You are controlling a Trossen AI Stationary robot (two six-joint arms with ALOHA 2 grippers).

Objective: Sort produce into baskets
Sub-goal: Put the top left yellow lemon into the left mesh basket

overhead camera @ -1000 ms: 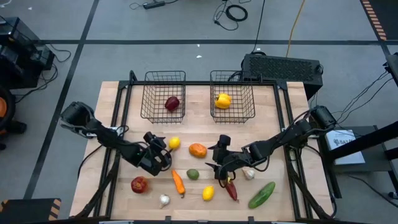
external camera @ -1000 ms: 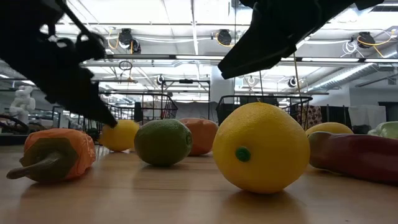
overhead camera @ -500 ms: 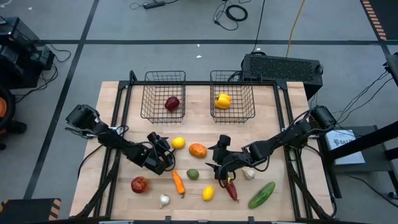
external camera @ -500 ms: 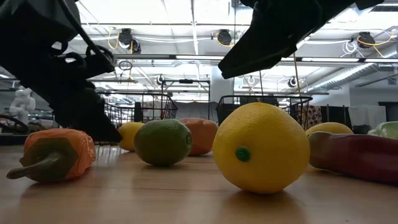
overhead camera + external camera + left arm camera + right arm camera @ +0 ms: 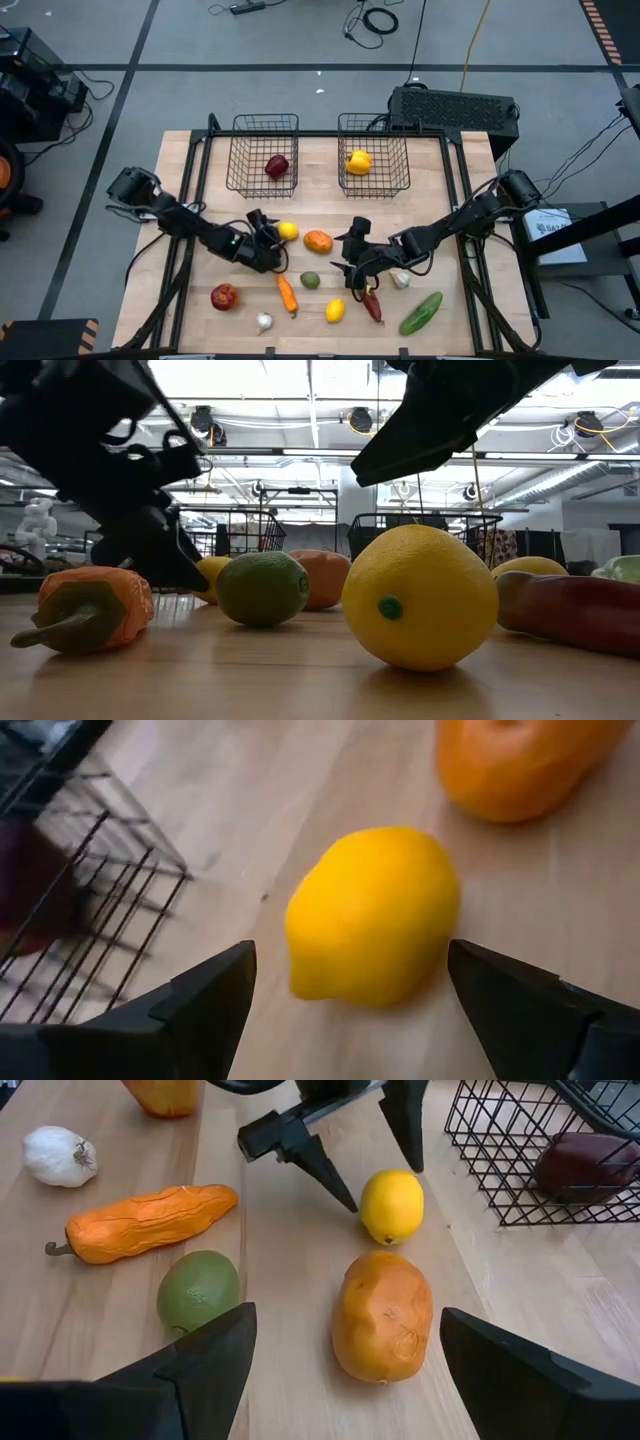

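Because the lemon [image 5: 372, 915] lay between our left gripper's [image 5: 268, 231] spread fingers without either one touching it, we judged the grasp unsettled. Rounded and smooth-skinned, the lemon could have rolled away if one finger [image 5: 200, 1000] met it before the other, and its tapered end could have let it squirt forward as the jaws closed. Just beyond the fingertips to one side sat the orange fruit [image 5: 520, 765], near enough that a nudged lemon might have bumped it. On the other side stood the near corner of a basket [image 5: 110, 910], whose wire a wide finger could have snagged during a lift.

We saw the lemon as bright yellow, plump, with a small nub at one end, resting on the bare wooden table [image 5: 300, 790] directly ahead of the left gripper and centred in the gap. From above it lay just past the fingertips, towards the middle of the table.

Our right gripper [image 5: 352, 262] hovered with its fingers apart and nothing in them, above the middle of the table. Ahead of it lay the orange fruit, with a lime [image 5: 198, 1290] and an orange pepper to one side; the lemon was farther on. A dark red bell pepper [image 5: 585, 1165] lay inside the basket beyond. Had both arms converged there, they might have clashed.
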